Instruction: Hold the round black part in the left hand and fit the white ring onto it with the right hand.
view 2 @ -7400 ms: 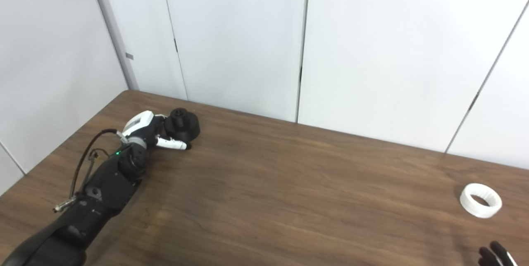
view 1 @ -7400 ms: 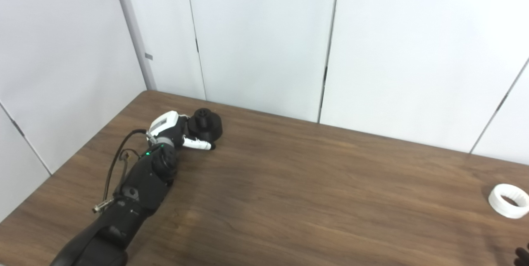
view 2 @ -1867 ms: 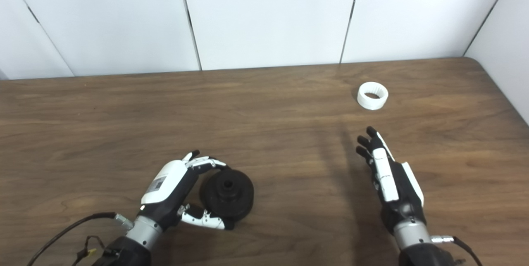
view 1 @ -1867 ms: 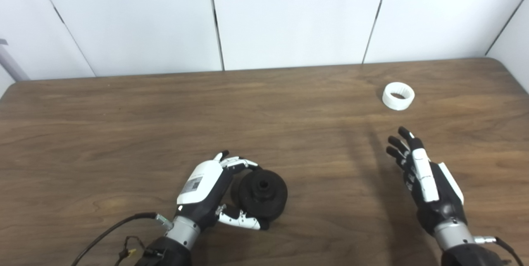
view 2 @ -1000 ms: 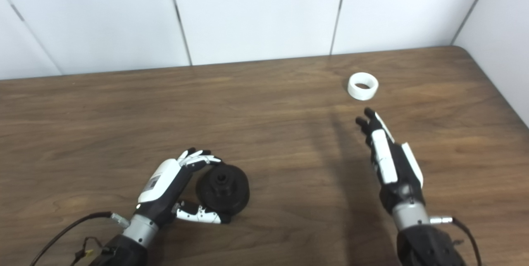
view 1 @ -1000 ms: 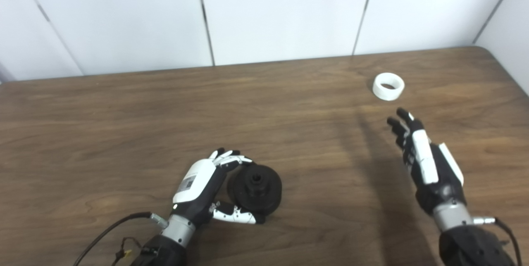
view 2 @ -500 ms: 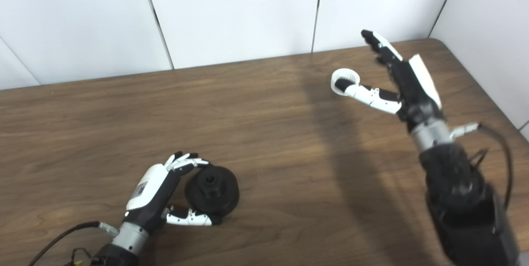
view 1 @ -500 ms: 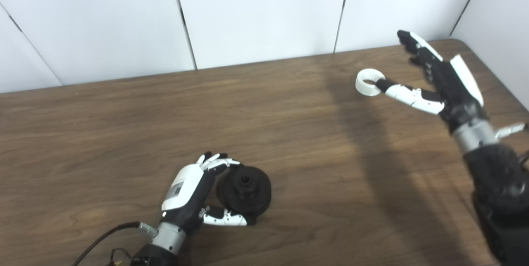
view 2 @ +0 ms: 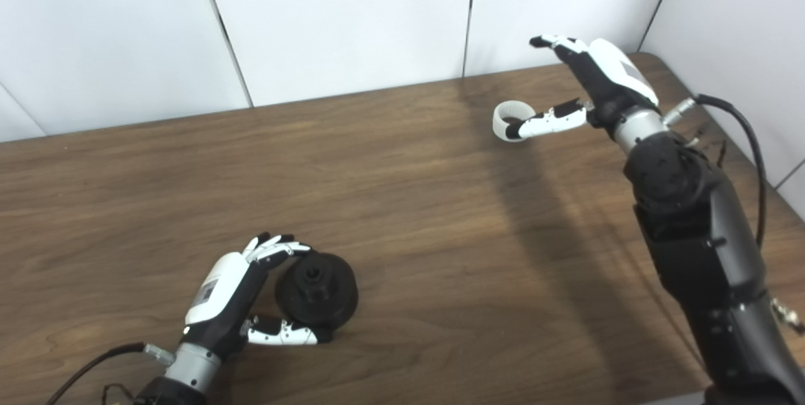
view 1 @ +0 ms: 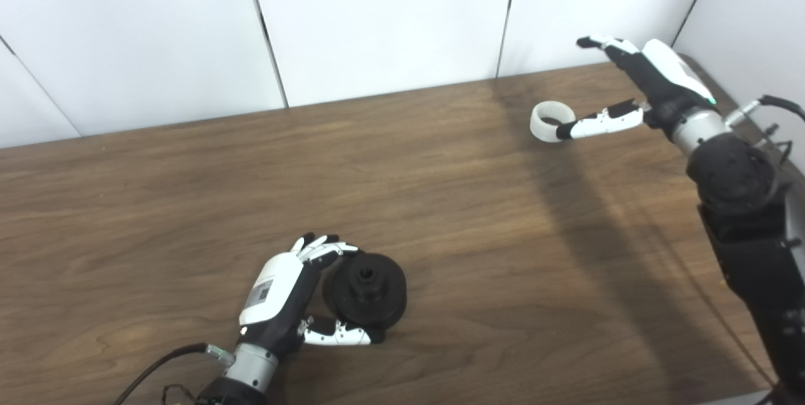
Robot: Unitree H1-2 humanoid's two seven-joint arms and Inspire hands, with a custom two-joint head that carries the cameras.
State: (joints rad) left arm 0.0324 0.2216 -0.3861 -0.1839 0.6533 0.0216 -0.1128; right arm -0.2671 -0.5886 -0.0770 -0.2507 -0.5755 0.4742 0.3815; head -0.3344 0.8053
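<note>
We see a dark wood-grain table (view 1: pixel 188 204) set against white wall panels, bearing a round black part (view 1: pixel 368 288) near its front and a white ring (view 1: pixel 546 122) toward its far right corner.

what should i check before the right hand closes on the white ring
1. Left hand gripping the black part: ok, fingers and thumb wrap it.
2. Black part steady on the table: ok, it rests there with its hub showing.
3. Right hand open: ok, fingers spread above, thumb low.
4. Thumb at the white ring: ok, its tip overlaps the ring's near side.
5. Thumb inside the ring or only against it: cannot tell.
6. Ring held: not ok, it lies on the table, ungrasped.
</note>
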